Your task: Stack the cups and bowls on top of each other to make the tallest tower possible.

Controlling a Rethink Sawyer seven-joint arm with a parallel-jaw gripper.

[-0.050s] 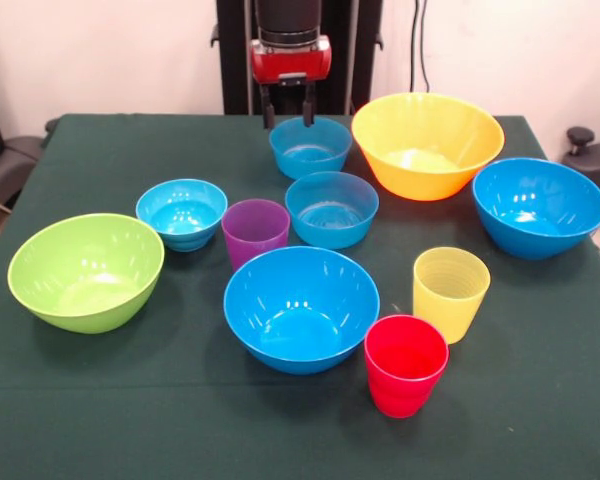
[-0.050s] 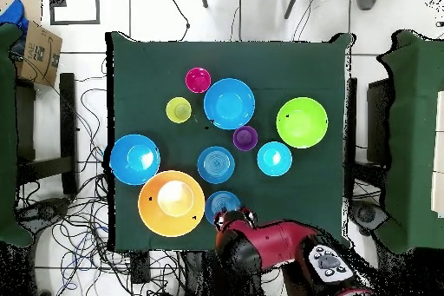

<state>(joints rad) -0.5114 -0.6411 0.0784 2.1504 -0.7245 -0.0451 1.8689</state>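
Green cloth (image 1: pixel 100 400) is carrying your 7 bowls and 3 cups, all sitting separately with nothing stacked, while the gripper (image 1: pixel 288 108) is hanging open over the small blue bowl (image 1: pixel 310 146) at top centre.

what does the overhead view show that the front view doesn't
Only the overhead view shows the tiled floor strewn with cables and a cardboard box. Only the front view shows the gripper from the side, jaws apart above the small blue plastic bowl. Both show the very large yellow plastic bowl, the red ribbed plastic cup and the green tablecloth.
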